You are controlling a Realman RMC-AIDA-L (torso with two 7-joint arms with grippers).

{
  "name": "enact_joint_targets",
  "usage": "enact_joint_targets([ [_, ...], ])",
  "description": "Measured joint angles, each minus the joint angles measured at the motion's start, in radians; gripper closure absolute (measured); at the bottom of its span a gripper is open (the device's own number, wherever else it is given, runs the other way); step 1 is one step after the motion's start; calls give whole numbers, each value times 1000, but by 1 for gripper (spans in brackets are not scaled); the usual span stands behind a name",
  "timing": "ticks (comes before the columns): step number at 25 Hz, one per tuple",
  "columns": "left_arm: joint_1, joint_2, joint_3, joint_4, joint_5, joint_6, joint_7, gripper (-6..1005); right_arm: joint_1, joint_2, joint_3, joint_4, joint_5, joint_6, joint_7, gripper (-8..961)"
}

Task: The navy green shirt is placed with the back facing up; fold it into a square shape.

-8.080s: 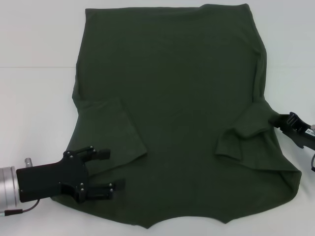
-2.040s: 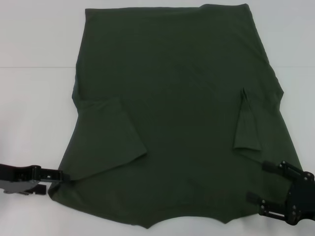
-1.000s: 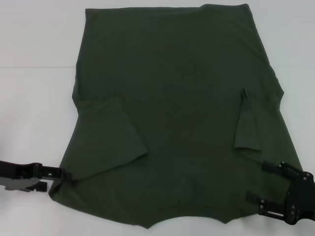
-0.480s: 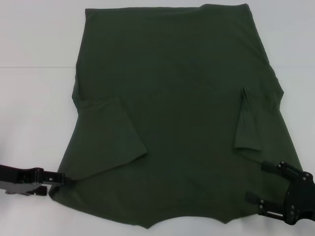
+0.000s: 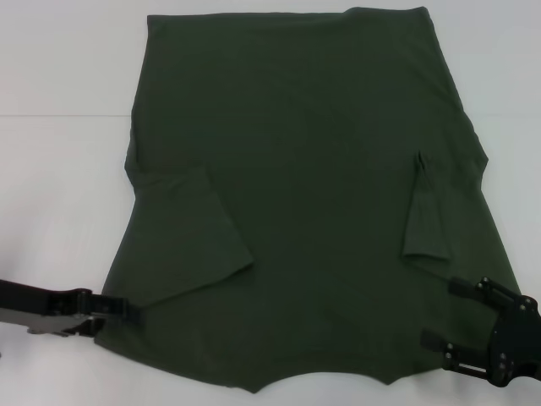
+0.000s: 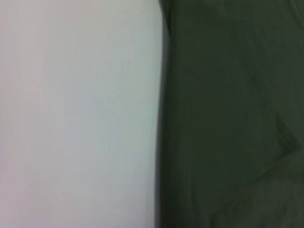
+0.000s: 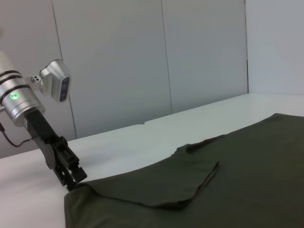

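The navy green shirt (image 5: 296,186) lies flat on the white table (image 5: 59,169), with both sleeves folded inward onto its body. My left gripper (image 5: 112,309) is low at the shirt's near left corner, its tip touching the fabric edge. It also shows in the right wrist view (image 7: 71,176) at that corner of the shirt (image 7: 228,180). My right gripper (image 5: 442,314) is open, level with the table, with its fingers (image 5: 461,288) over the shirt's near right edge. The left wrist view shows only shirt fabric (image 6: 228,114) beside bare table (image 6: 76,114).
The white table surrounds the shirt on the left, right and far sides. A table seam (image 5: 59,114) runs across behind the left edge. Grey wall panels (image 7: 142,61) stand behind the table in the right wrist view.
My left gripper has moved down and left, from over the shirt's left side to its near left corner. Earlier the right sleeve was folded in. The right gripper has held still lately.
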Motion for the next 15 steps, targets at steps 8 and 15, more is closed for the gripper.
enact_joint_targets([
  [8,-31,-32,4,-2,-1,17,0,107,0,0,0,0,0,0,3,6],
  [15,-43,-37,26,1,8,8,-26,131,0,0,0,0,0,0,12,6],
])
